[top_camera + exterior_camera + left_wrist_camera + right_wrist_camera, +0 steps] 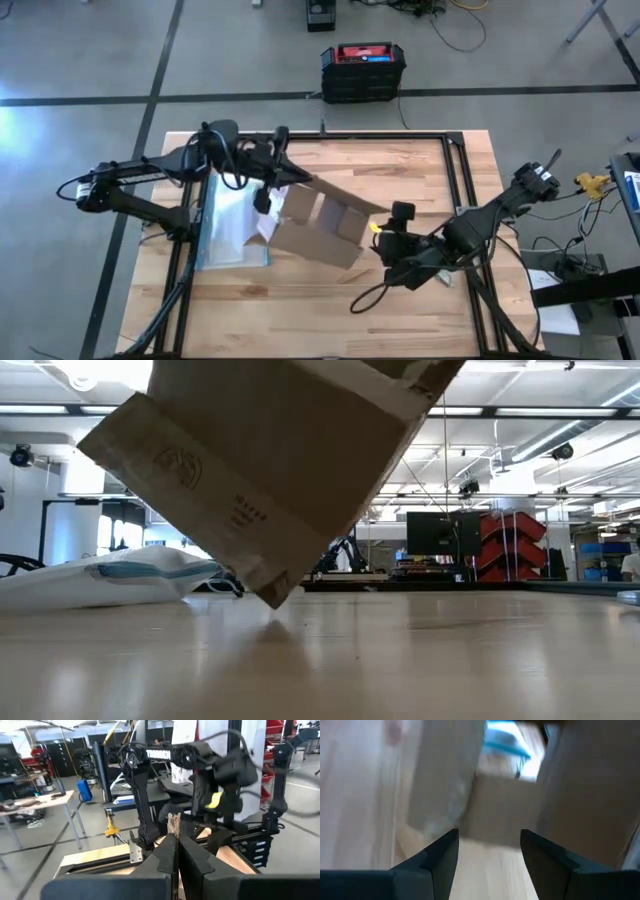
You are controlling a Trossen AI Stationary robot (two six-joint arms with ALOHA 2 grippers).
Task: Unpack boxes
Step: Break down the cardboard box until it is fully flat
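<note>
One tilted box (270, 460) held above wood table (400, 290), w/ lab room behind.

arms: I see two dark, near-black jointed arms, slim tube links between bulkier rounded joints
cables: black cables loop loosely along both arms, hanging off the links
left gripper (176, 851): my wrist camera shows two black, wedge-shaped fingers with flat inner faces
right gripper (489, 851): two black fingers tapering to blunt tips
markings: white lettering on the right arm's upper link; a yellow tag at 4 o'clock from it
</note>
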